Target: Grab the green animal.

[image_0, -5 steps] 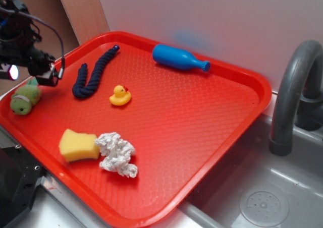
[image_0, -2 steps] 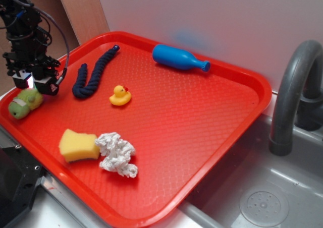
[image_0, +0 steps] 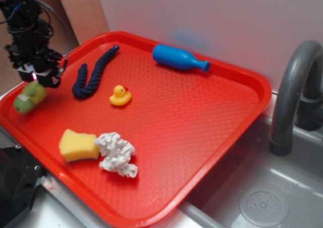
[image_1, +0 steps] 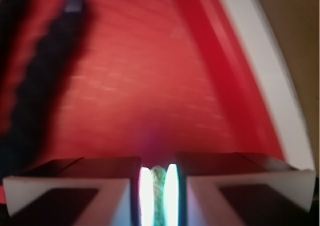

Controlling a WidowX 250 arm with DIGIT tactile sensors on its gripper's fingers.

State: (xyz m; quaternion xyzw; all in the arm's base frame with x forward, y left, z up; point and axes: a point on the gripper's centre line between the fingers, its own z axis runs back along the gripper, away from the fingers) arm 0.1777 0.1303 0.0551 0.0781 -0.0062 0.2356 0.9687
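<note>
The green animal is a small lime-green plush at the far left of the red tray. It hangs from my gripper, which is shut on its top and holds it just above the tray floor. In the wrist view a thin strip of green plush is pinched between the two closed fingers, and my gripper sits at the bottom edge over the tray.
A dark blue rope lies just right of the gripper and shows in the wrist view. A yellow rubber duck, blue bottle, yellow sponge and white cloth lie on the tray. A sink and grey faucet are at right.
The gripper came down onto the green animal, closed on it and has lifted it slightly; the plush now hangs tilted from the fingers.
</note>
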